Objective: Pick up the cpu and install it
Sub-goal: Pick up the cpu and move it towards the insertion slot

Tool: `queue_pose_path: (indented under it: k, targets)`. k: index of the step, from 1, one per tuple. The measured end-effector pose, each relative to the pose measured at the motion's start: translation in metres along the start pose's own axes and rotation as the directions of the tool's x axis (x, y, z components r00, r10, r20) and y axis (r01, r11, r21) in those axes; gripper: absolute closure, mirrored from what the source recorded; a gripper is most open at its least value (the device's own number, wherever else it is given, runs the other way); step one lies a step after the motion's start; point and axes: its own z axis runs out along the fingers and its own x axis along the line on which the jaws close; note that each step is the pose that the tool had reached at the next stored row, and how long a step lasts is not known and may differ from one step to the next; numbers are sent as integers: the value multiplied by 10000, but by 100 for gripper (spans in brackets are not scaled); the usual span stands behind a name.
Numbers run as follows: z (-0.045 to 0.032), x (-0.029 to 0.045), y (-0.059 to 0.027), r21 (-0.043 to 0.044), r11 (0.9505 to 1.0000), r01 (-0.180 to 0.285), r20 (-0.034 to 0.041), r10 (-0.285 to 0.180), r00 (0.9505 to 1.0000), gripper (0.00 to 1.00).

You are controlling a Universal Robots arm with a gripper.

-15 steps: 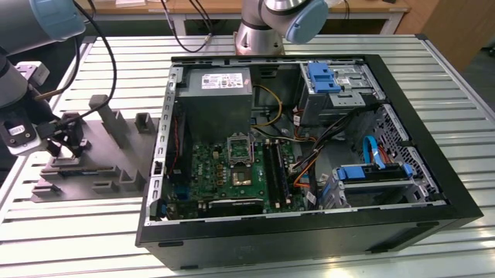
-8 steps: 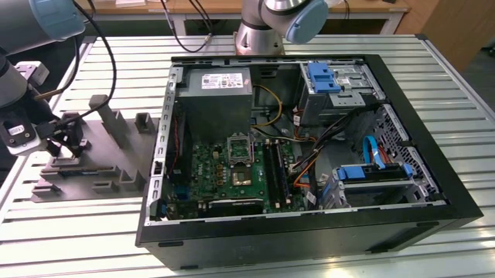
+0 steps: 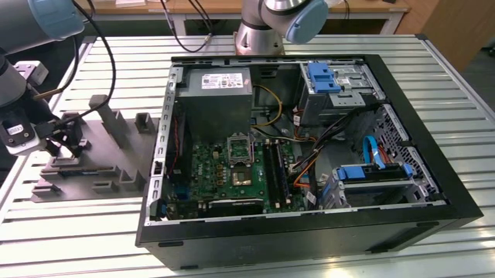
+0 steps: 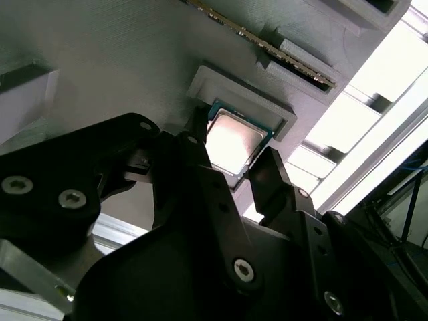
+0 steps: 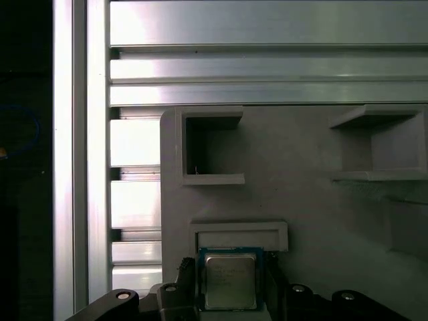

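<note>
Grey moulded tray (image 3: 108, 171) lies under the claw (image 3: 68, 147). Its shallow square pocket (image 5: 239, 232) holds the cpu (image 5: 231, 281), lying flat with its pale top up, right within the claw's span. The claw straddles the cpu closely in both wrist views; whether it has clamped on it I cannot tell. Well apart from the claw stands an open case (image 3: 433, 191).

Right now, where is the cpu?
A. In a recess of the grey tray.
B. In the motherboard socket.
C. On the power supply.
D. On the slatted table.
A: in the first wrist view the cpu lies in a recess of the grey tray, with the gripper right at it.
</note>
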Motion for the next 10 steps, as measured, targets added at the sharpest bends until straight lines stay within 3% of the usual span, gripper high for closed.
queue_pose_path:
  k: [4,10]
  targets:
    - [0,0,0,-1,10000,0,0,0,10000,53]
    - [-12,1,0,0,10000,0,0,0,10000,53]
